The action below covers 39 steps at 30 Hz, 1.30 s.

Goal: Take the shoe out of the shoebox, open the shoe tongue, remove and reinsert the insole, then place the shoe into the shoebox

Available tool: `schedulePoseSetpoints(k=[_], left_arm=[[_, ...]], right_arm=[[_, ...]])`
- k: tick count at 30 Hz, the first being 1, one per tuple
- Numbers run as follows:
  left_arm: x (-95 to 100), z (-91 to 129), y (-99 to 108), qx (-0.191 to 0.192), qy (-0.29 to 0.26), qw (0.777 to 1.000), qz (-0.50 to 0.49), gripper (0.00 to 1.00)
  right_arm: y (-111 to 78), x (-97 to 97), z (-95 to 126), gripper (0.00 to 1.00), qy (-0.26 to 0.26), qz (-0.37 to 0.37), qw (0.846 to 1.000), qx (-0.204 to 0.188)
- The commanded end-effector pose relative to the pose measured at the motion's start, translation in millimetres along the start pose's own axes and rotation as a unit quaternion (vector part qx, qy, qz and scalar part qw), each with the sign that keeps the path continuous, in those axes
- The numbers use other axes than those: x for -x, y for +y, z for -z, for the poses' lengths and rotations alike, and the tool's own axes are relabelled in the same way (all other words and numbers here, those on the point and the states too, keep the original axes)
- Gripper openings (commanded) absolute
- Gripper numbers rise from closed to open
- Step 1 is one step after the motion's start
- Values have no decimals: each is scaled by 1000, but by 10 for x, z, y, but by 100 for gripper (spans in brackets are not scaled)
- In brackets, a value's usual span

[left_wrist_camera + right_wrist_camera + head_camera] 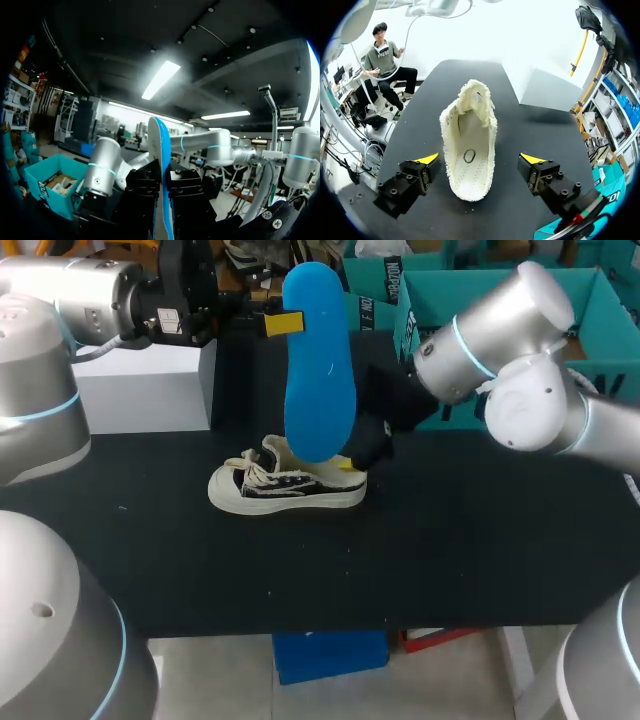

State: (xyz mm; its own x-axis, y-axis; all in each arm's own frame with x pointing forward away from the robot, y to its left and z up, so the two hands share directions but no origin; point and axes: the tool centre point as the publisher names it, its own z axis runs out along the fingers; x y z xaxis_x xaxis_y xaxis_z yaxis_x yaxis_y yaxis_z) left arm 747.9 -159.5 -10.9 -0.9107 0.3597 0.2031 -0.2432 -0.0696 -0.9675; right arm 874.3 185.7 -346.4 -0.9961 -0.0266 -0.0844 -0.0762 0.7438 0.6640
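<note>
Though edge-on at left wrist, insole broad overhead.

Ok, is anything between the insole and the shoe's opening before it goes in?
Nothing lies in the opening of the shoe: the right wrist view shows it bare inside. The insole hangs from the shut left jaws over it. The open right jaws flank the heel end and may crowd the way down.

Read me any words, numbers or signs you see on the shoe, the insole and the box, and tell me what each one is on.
Black print on the wall of the teal shoebox: too blurred to read.
Dark ring mark inside the shoe: a sign only, no letters legible.
Nothing printed shows on the blue insole.
</note>
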Motion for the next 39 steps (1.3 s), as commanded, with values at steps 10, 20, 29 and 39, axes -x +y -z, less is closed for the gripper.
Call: schedulePoseSetpoints(k=[10, 20, 29, 39], left_arm=[[-6, -12, 12, 0, -2, 1000, -1, 0], [-6, -12, 12, 0, -2, 1000, -1, 0], [-6, -12, 12, 0, -2, 1000, -1, 0], [-6, -12, 12, 0, -2, 1000, -1, 0]], right_arm=[[-238, -31, -151, 100, -16, -3, 995, 96], [-384, -25, -240, 100, -14, -11, 994, 107], [-499, -43, -341, 100, -10, -22, 994, 110], [-622, -74, -444, 100, -4, -36, 993, 114]])
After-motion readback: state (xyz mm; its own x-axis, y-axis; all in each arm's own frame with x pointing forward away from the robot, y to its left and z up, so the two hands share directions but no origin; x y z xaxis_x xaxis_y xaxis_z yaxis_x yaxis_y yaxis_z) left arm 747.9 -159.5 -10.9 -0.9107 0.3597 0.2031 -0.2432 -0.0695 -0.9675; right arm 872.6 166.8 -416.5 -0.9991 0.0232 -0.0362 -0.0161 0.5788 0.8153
